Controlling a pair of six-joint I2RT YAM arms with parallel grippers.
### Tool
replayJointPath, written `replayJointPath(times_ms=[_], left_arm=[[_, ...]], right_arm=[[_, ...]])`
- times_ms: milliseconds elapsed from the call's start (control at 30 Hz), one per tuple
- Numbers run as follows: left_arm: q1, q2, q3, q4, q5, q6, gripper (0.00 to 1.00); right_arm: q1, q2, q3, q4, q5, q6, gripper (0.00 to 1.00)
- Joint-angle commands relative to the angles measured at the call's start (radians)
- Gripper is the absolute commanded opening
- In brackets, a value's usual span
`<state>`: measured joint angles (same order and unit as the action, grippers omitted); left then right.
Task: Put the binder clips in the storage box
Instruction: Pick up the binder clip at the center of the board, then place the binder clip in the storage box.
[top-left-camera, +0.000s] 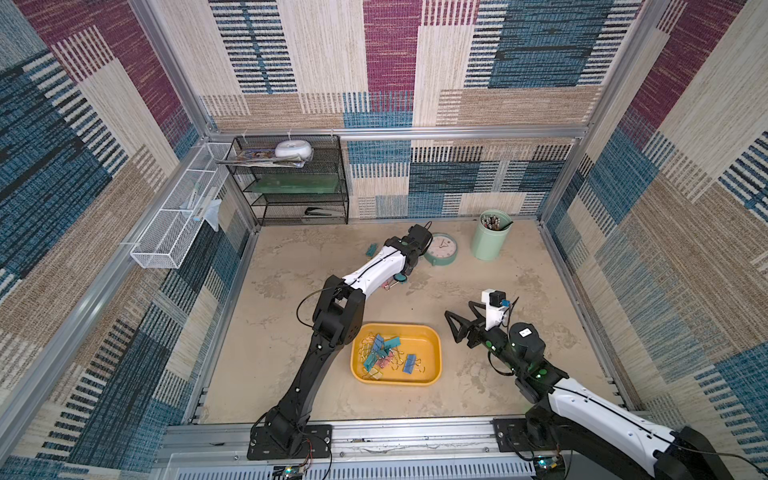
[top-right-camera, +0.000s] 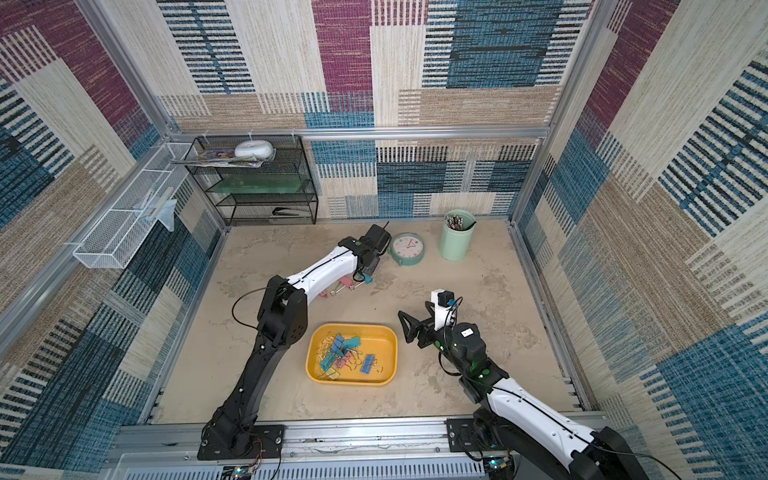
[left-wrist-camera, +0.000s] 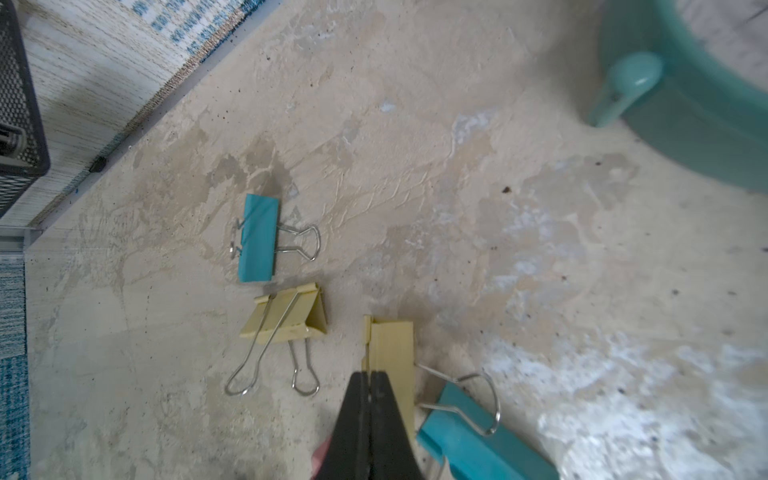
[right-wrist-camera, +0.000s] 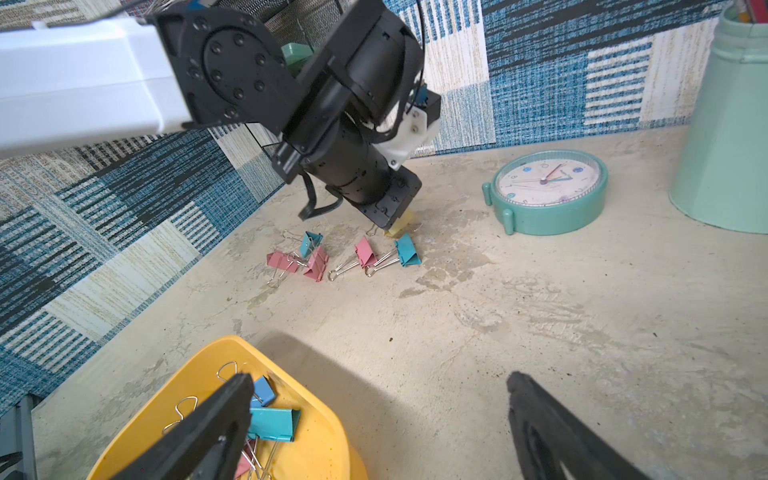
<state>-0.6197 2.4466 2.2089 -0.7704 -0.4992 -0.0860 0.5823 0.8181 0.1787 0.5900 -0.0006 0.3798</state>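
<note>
Here, the left gripper (left-wrist-camera: 370, 379) pinches a yellow binder clip (left-wrist-camera: 395, 345); the right gripper (right-wrist-camera: 380, 377) gapes apart.

One storage box (top-left-camera: 432, 347) held a heap of binder clips (top-left-camera: 384, 357) too tangled to count. On the tabletop (top-left-camera: 270, 332), the right wrist view showed six more: three pink clips (right-wrist-camera: 365, 251), two teal clips (right-wrist-camera: 407, 249), one yellow clip (right-wrist-camera: 400, 226). One clock (top-left-camera: 442, 249) and one pen cup (top-left-camera: 490, 241) stood there.
</note>
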Motion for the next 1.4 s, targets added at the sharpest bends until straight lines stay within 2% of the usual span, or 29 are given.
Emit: replayJointPath(times_ms=[0,167,300,500,733,833,967,1367], left_arm=[[-0.002,-0.084,-0.038,-0.003,0.055,-0.062,0.0],[-0.013,-0.277,-0.233,0.083,0.178,-0.134,0.0],[-0.039,-0.484,-0.473,0.199,0.292,-0.208,0.0],[-0.09,-0.818,-0.848,0.388,0.403,-0.337,0.0],[-0.16,-1.094,-1.166,0.453,0.432,-0.42,0.0],[-0.169,-1.177,-1.279,0.443,0.38,-0.416,0.0],[-0.169,-1.208,-1.352,0.397,0.3,-0.386,0.0],[-0.166,-1.067,-1.464,0.523,0.354,-0.427,0.01]], right_arm=[[0.0,0.0,0.008,0.021,0.005,-0.004,0.98],[0.001,0.005,0.008,0.025,0.004,-0.005,0.98],[0.001,0.009,0.009,0.03,0.005,-0.006,0.98],[0.0,0.01,0.007,0.027,0.012,-0.004,0.99],[0.0,0.001,0.005,0.026,0.012,0.0,0.98],[0.0,0.001,0.005,0.026,0.008,0.002,0.98],[0.0,0.007,0.005,0.033,0.004,0.007,0.98],[-0.001,0.006,0.004,0.029,0.009,0.005,0.98]])
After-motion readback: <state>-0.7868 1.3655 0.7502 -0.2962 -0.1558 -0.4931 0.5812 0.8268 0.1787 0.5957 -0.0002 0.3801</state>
